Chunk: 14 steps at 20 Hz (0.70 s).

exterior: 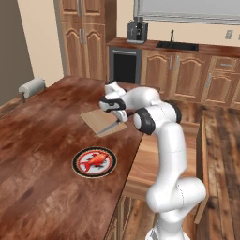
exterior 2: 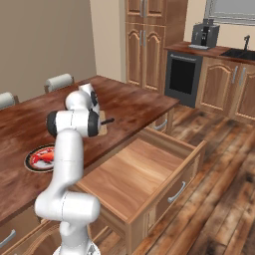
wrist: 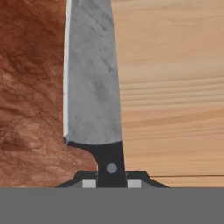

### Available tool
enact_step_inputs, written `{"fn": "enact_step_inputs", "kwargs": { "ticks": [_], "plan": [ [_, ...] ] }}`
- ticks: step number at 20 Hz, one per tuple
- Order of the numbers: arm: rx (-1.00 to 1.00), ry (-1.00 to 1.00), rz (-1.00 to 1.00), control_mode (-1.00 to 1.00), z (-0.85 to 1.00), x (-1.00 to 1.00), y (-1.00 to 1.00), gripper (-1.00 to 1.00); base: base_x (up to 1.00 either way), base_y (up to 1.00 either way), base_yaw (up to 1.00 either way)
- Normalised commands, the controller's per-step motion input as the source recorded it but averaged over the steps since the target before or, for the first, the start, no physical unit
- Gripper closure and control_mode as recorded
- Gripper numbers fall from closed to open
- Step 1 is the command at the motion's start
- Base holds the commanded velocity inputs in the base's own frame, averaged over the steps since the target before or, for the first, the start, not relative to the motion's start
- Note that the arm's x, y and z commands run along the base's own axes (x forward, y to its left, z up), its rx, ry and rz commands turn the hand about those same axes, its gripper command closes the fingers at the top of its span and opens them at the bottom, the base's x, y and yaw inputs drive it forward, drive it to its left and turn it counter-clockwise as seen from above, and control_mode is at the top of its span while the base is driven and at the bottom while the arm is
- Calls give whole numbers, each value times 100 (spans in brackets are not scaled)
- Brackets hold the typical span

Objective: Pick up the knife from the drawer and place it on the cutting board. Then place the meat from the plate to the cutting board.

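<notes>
the knife (wrist: 92,87) is clamped by its black handle between the two fingertips of the gripper (wrist: 111,180), its grey blade reaching straight out from them. in the hand view the blade is seen over the edge of the cutting board (wrist: 175,87), with the dark table (wrist: 30,87) beside it. in the left base view the knife (exterior: 111,126) is held low over the cutting board (exterior: 96,121). the meat (exterior: 96,160) is left on the plate (exterior: 78,169), near the board. the drawer (exterior 2: 134,174) is pulled open.
</notes>
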Motion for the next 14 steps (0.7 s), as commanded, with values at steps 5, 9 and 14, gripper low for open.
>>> {"fn": "enact_step_inputs", "kwargs": {
  "ticks": [5,9,14],
  "plan": [
    [2,0,3,-100,-36,13,0,100,0,0,0],
    [4,0,2,-100,-32,15,0,100,0,0,0],
    [3,0,1,-100,-25,21,0,100,0,0,0]
  ]
}}
